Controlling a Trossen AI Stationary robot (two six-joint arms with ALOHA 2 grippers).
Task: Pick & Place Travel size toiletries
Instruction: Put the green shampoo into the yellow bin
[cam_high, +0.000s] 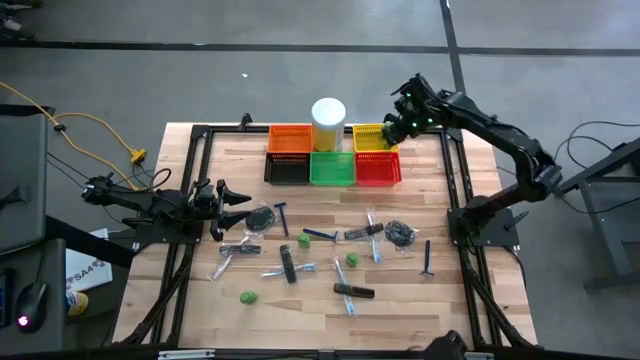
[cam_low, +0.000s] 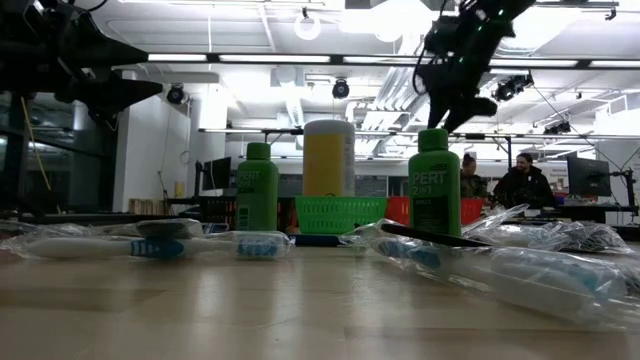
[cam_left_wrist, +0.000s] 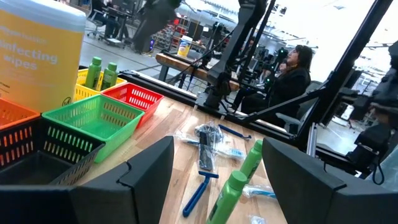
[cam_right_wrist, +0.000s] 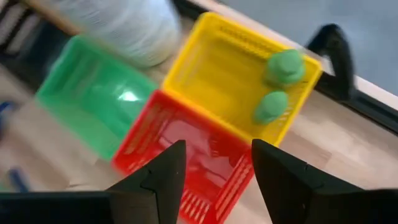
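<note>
Right gripper (cam_high: 400, 128): open, empty, high over the yellow basket (cam_high: 372, 138) at 1 o'clock.
Left gripper (cam_high: 243, 196): wide open, empty, at 9 o'clock.
Green bottles (cam_right_wrist: 278, 84): two in the yellow basket.
Table (cam_high: 440, 300): razors, toothbrushes, green bottles (cam_high: 292, 258) spread at 6 o'clock.
Room: people sitting far behind.

A tall white canister of disinfecting wipes (cam_high: 328, 124) stands at the far middle of the wooden table (cam_high: 300, 300), and the small mesh baskets crowd round it — an orange basket (cam_high: 290, 138) touching it on one side, a yellow basket (cam_high: 372, 137) on the other. Just in front of the canister sits a green basket (cam_high: 332, 168), flanked by a black basket (cam_high: 287, 170) and a red basket (cam_high: 378, 169). Well off the table from the canister — on the floor — a yellow cable (cam_high: 75, 122) trails, and two seated people (cam_low: 505, 185) show in the room behind.
</note>
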